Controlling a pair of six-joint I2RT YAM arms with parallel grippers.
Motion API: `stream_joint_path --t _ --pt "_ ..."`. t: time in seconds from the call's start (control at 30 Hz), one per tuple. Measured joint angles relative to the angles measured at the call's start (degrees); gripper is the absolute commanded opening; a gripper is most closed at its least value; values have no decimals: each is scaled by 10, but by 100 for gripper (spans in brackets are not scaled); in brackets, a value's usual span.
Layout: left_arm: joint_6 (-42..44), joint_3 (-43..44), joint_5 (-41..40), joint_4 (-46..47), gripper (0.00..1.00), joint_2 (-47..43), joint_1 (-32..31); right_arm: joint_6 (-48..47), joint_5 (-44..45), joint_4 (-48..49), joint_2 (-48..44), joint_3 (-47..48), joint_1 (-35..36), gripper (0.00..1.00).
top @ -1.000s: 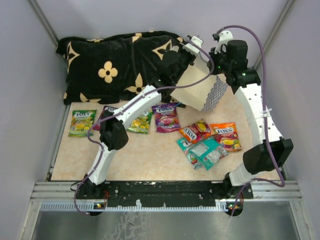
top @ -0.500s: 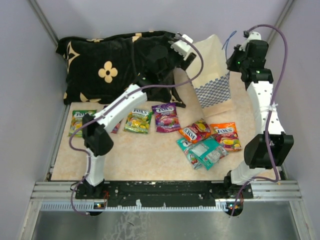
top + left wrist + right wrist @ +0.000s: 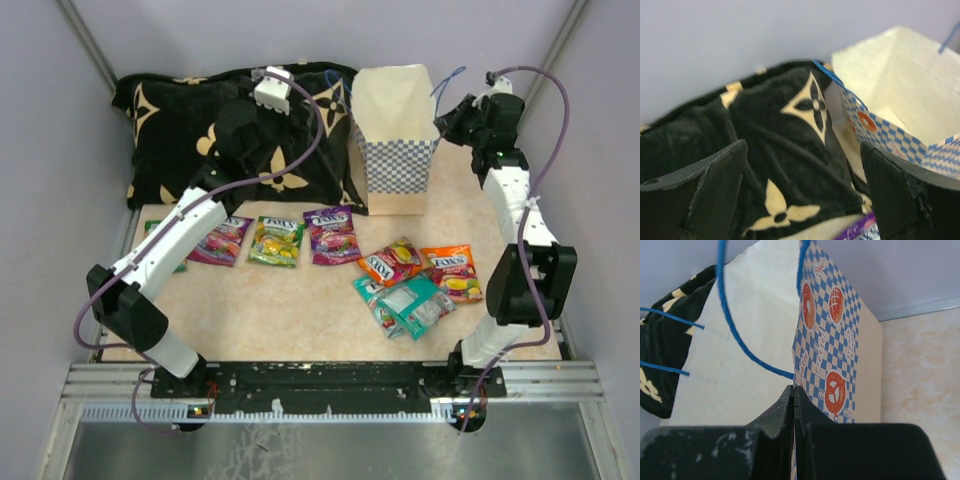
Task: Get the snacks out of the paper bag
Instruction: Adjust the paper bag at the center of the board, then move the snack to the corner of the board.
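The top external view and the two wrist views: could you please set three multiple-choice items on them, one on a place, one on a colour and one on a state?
1. Where does the paper bag stand?
A. Right of the black cushion
B. Left of the cushion
C. On top of the cushion

2. What colour are the bag's cord handles?
A. Red
B. Blue
C. White

3. How are the left fingers?
A. Open and empty
B. Shut on the bag's rim
C. Shut on a cord

Key: 1 A, the bag stands upright beside the cushion's right end. 2 B, blue loops show in the right wrist view. 3 A, both fingers stand wide apart over the cushion with nothing between them.
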Motion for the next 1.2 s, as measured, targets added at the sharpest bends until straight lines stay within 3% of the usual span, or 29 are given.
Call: stream_joint_path --t 0.33,0.37,0.43,0.53,0.63,0.77,1.0,1.1,1.2 --pt "-51 -60 9 -15 100 25 0 26 -65 43 79 50 19 0" --pt "-53 -60 9 -17 100 27 1 28 -66 47 79 50 21 7" --pt "-58 -61 9 -19 100 28 3 32 -69 55 79 50 25 42" --pt "-63 -62 11 -19 100 28 3 38 -74 63 79 49 27 79" --pt "-67 -73 12 -16 100 26 3 27 -63 66 70 37 29 99" --pt "-75 -119 14 -13 100 16 5 27 -39 40 -5 -22 15 99" --pt "-122 -265 37 31 99 -36 11 43 65 -54 -274 -128 -23 98" --pt "-147 -320 47 61 96 -54 14 42 68 -86 -396 -220 -15 96" --pt "-177 -346 75 84 91 -54 16 36 65 -104 -440 -312 3 91"
